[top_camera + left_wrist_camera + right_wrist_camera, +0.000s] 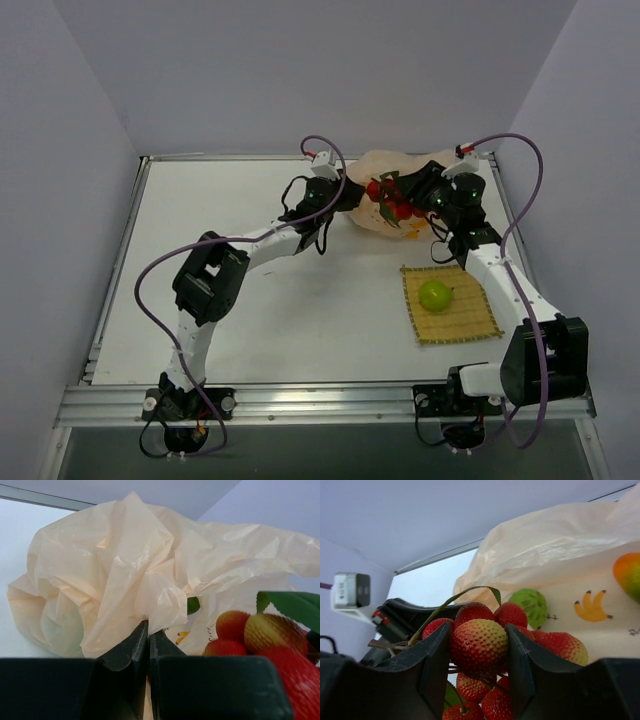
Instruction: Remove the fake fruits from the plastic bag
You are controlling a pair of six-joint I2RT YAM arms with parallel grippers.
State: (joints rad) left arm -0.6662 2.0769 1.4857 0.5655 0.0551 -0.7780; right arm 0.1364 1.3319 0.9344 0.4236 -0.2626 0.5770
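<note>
Top external view: both arms stretched across the white table to the crinkly bag at the far side. Left gripper pinched shut on a bag fold. Right gripper part open, squeezing red fruits just over the bag. Yellow mat beside right arm, green fruit on it.
</note>
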